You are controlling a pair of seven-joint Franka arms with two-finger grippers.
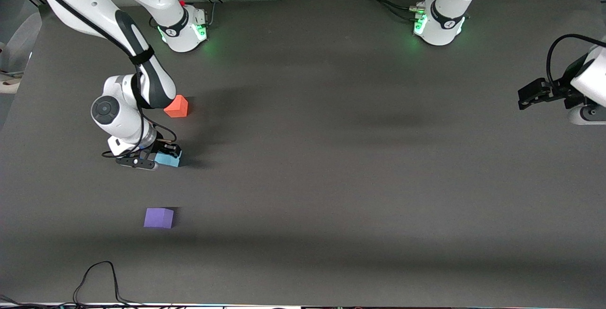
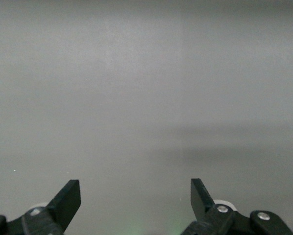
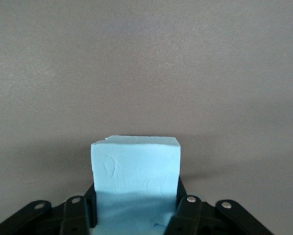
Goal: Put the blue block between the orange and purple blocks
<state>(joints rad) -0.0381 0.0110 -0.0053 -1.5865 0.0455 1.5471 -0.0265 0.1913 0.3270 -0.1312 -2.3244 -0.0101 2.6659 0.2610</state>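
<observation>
Right hand (image 1: 161,156) grips blue block (image 1: 168,159) on dark grey table (image 1: 331,157).

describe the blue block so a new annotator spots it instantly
Start at the right arm's end of the table, where three small cubes lie. The blue block sits between the right gripper's fingers, nearer the camera than the orange block, farther than the purple block. It is the only light-blue cube.
</observation>
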